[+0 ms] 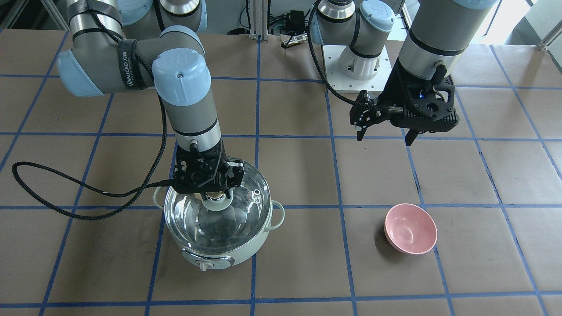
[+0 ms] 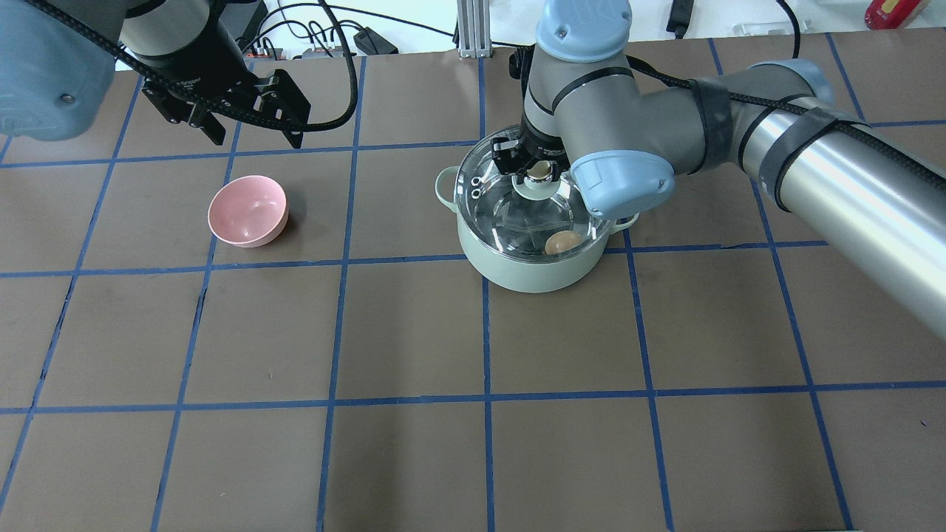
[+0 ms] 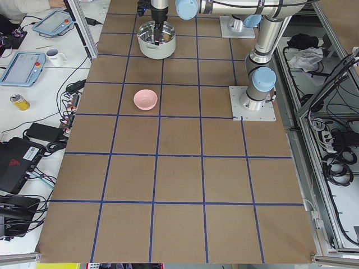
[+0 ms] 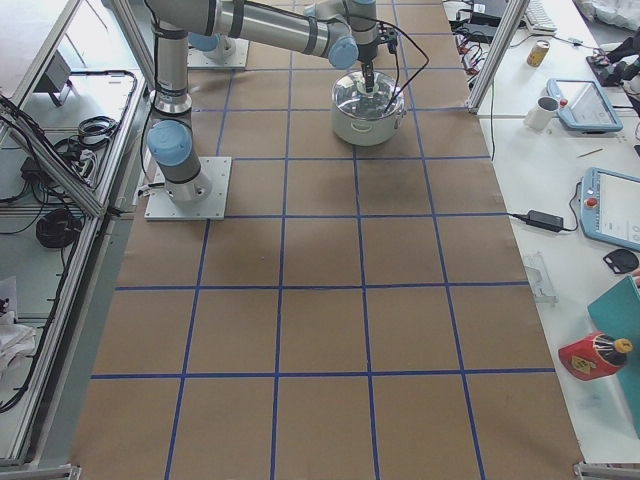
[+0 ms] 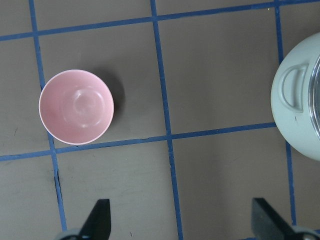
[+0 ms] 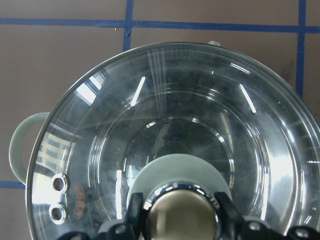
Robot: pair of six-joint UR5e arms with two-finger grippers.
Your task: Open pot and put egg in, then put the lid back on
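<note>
Your right hand [image 6: 179,216] is clamped on the knob of the lid [image 6: 165,110], which sits on the pot [image 2: 517,272] with the egg [image 2: 563,241] inside. Your left hand [image 5: 182,217] hangs spread and empty above the table [image 5: 220,75]. Rise before letting go and you likely lift the lid off or tug the pot askew.

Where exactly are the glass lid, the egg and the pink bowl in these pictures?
lid [image 6: 165,100]: right wrist view, on the clear glass dome.
egg [image 2: 563,241]: overhead view, on its tan top, seen through the lid.
pink bowl [image 2: 247,212]: overhead view, on its bare inside.
</note>
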